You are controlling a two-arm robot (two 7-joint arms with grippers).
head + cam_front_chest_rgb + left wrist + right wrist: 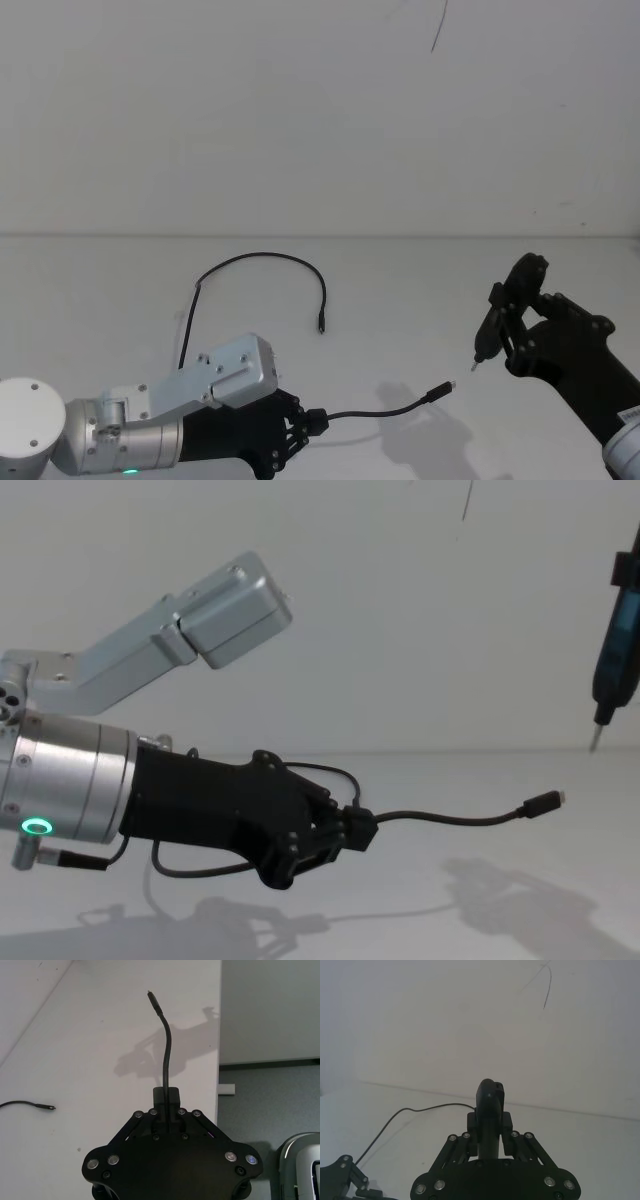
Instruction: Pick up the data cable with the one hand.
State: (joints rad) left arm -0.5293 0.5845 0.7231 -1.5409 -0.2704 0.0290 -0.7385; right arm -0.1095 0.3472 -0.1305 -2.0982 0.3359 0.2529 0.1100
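Observation:
The data cable (262, 257) is a thin black cord that loops over the white table, with one plug (321, 325) lying at the loop's end. My left gripper (305, 423) is shut on the cord near its other end, low at the front left. From the fingers (172, 1096) a short stretch of cable (166, 1045) juts out, and its small plug (543, 802) hangs above the table. In the chest view the left gripper (352, 830) is held clear of the surface, its shadow below it.
At the right, my right gripper (512, 322) is raised and shut on a slim black tool (615, 660) whose metal pin points down. The right wrist view has this tool (490, 1105) between the fingers. The white tabletop (420, 290) meets a white wall behind.

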